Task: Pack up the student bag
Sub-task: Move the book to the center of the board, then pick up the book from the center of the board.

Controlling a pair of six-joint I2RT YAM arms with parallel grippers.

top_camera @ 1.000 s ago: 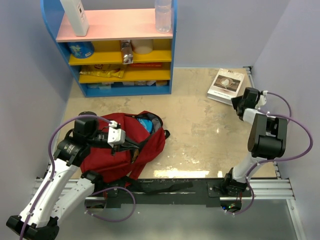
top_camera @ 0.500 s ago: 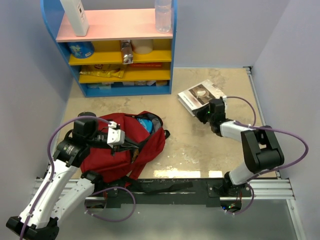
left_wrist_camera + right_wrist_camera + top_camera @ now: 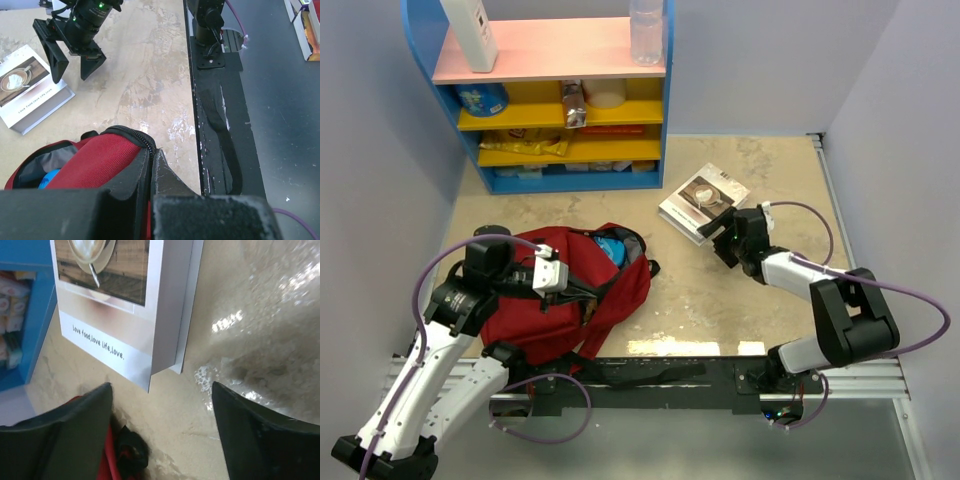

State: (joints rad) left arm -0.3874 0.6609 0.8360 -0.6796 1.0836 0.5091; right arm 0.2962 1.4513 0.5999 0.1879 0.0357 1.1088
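Observation:
The student bag (image 3: 535,315), dark red, lies at the near left with its top unzipped, and something blue (image 3: 612,248) shows inside. My left gripper (image 3: 578,288) is shut on the zipper edge of its opening; in the left wrist view the jaws (image 3: 152,151) pinch the bag's (image 3: 95,165) red fabric. A white book with a coffee-cup cover (image 3: 703,203) lies flat on the table right of the bag. Just behind its near corner my right gripper (image 3: 722,238) stands open, holding nothing. The right wrist view shows the book (image 3: 125,300) beyond the spread gripper (image 3: 160,390).
A blue shelf unit (image 3: 560,100) with a clear bottle (image 3: 647,30), a white container (image 3: 470,35) and small goods stands at the back left. A black rail (image 3: 650,375) runs along the near edge. Purple walls close in on both sides.
My right arm swung left from the back right corner and carried the book toward the bag. Its jaws then opened and let go of it. The left arm held still.

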